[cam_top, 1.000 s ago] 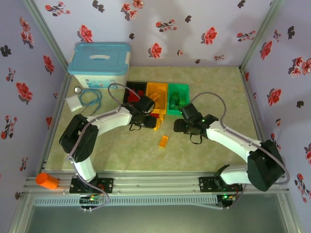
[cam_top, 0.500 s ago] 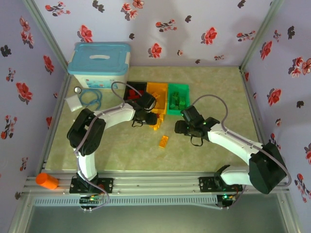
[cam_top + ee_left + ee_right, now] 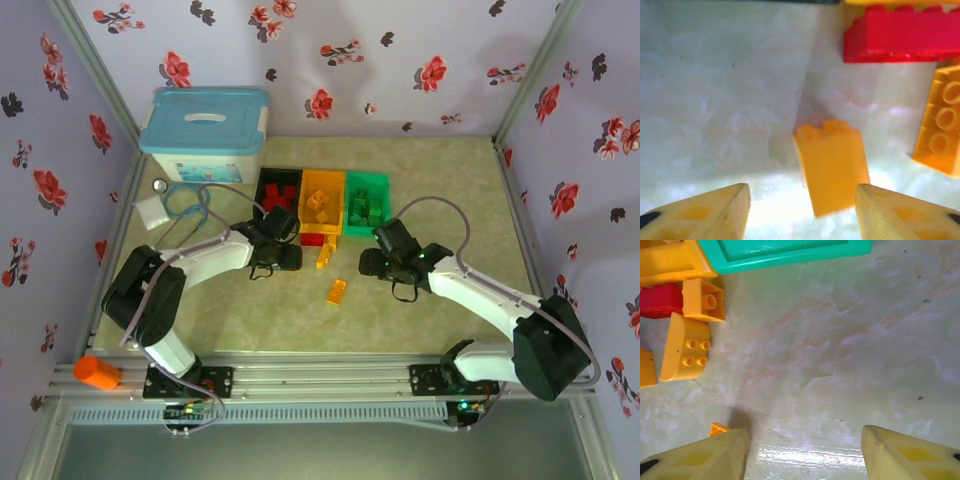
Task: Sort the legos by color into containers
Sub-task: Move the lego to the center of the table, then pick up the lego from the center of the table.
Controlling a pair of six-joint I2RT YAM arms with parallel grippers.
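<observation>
beside the near edge of the bins: a few legos point(image 3: 325, 255) lie loose on the surface point(image 3: 470, 200), not sorted yet.
black bin point(image 3: 262, 190): far left of the row, with red ones inside.
orange bin point(image 3: 323, 173): middle of the row, tight against both others, with orange ones inside.
green bin point(image 3: 385, 200): right end of the row, with green ones inside. i see no green one outside it.
left gripper point(image 3: 288, 257): low over the surface, just on the near side of the black bin, pointing right at the loose pile.
small orange brick point(image 3: 832, 167): lies a bit tilted on the surface, studs pointing away.
left fingers point(image 3: 715, 210): spread wide and holding nothing, one on each side of the small orange brick. i think they are lined up to pinch it.
red brick point(image 3: 900, 35): just past the small one, close to the bins. its color goes with the black bin.
long orange brick point(image 3: 940, 125): right of the small one, not touching it.
right gripper point(image 3: 374, 262): on the near side of the green bin, low over bare surface.
right fingers point(image 3: 910, 450): spread, with nothing between them. i think this arm hangs back so the two do not bump.
lone orange brick point(image 3: 337, 291): nearer the arms, well apart from the pile.
</observation>
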